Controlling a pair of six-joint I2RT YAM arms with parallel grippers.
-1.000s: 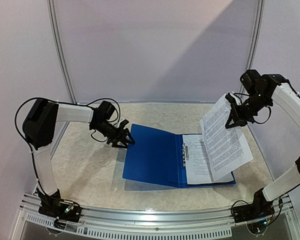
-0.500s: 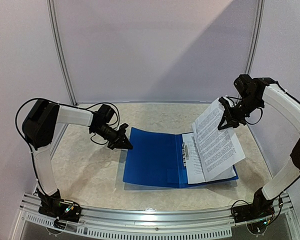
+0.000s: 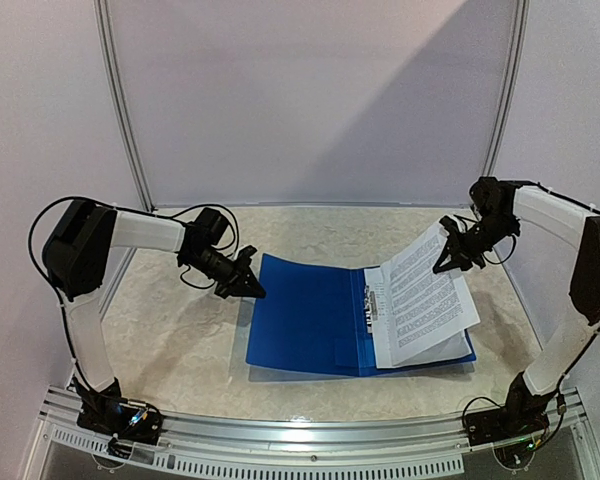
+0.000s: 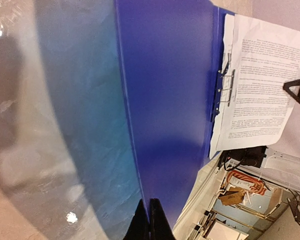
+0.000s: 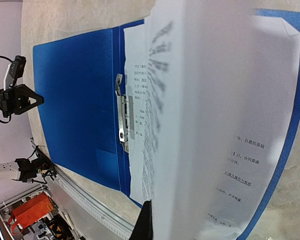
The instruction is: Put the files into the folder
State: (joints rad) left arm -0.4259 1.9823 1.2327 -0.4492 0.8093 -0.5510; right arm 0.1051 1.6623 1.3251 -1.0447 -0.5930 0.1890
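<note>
The blue folder (image 3: 305, 315) lies open on the table, its metal clip (image 3: 368, 303) at the spine. One of the files (image 3: 383, 350) lies flat on the folder's right half. My right gripper (image 3: 442, 262) is shut on the far corner of a second sheet (image 3: 425, 295), which slants low over the first. In the right wrist view this sheet (image 5: 215, 100) fills the frame beside my right gripper (image 5: 146, 222). My left gripper (image 3: 255, 288) is shut on the far left edge of the folder's cover (image 4: 175, 100), and the left wrist view shows this gripper (image 4: 149, 222) pinching that edge.
An aluminium rail (image 3: 310, 430) runs along the table's near edge, with both arm bases on it. White walls stand close behind and at both sides. Cluttered equipment (image 4: 240, 185) lies beyond the near edge.
My right gripper has come down and to the left, laying the held sheet lower over the folder. My left gripper has shut on the cover's edge.
</note>
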